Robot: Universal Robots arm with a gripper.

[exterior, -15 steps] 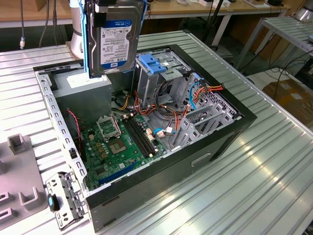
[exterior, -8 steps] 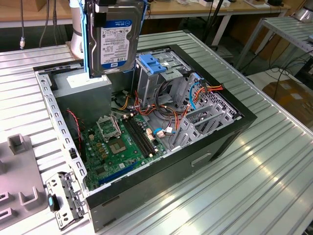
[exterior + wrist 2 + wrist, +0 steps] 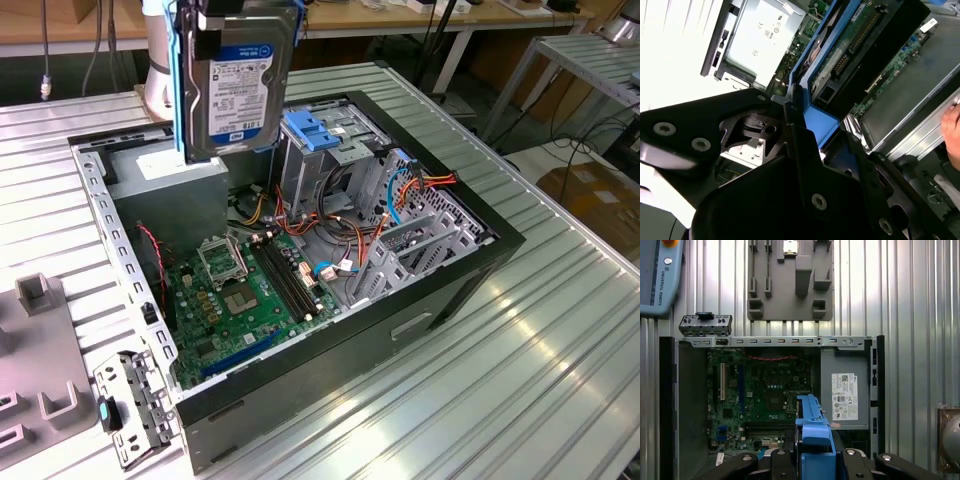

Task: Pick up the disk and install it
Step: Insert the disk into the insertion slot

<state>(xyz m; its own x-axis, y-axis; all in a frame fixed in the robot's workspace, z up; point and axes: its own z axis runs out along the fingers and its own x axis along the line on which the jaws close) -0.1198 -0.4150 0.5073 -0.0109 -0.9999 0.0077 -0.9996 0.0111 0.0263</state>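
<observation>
Disk (image 3: 240,85) clamped in gripper (image 3: 812,460), hangs upright, long axis vertical, over case (image 3: 300,362); cage (image 3: 328,152) lies lower, toward exterior view's right.

Claw (image 3: 810,135): matte black, flat angular plates with chamfered edges and linkage-style arms. Bright silver round-head screws (image 3: 664,128) on the plates either side of the claw's centre, some in pairs. Both wrist views show the same black links and screw heads. Arm (image 3: 158,70) beside the claw in the exterior view: pale grey-white, smooth rounded tube.
</observation>
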